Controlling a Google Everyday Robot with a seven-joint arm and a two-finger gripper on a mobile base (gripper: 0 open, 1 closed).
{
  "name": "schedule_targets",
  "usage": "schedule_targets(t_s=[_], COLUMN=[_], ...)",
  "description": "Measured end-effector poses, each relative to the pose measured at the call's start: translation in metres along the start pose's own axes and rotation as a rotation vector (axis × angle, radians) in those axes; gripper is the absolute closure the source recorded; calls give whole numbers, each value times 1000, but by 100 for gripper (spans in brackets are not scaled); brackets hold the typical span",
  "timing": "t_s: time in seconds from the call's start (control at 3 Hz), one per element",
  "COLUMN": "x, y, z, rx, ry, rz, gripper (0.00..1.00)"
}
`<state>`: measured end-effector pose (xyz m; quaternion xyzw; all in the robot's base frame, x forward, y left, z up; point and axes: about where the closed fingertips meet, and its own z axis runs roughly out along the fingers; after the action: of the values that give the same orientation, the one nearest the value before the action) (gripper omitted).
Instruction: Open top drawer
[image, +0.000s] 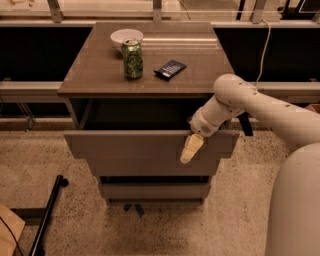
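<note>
Grey-taupe top drawer (135, 150) stands pulled out; hand (187, 153) against its front.

No lettering can be read on the green can (133, 59) or the dark packet (170, 69). The gripper (188, 149) hangs against the top drawer (125, 152) front.

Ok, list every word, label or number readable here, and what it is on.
Can: print too blurred to read.
Packet: markings too blurred to read.
Bowl, top drawer: no text seen.
Gripper, at the open top drawer's front edge: none.
</note>
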<state>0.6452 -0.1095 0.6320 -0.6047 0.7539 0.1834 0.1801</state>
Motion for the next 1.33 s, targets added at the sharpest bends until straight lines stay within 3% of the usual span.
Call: schedule_targets(t_s=[1.33], x=[1], y=[2], z=[-2], rx=[-13], ry=[4], rz=[20], gripper=[94])
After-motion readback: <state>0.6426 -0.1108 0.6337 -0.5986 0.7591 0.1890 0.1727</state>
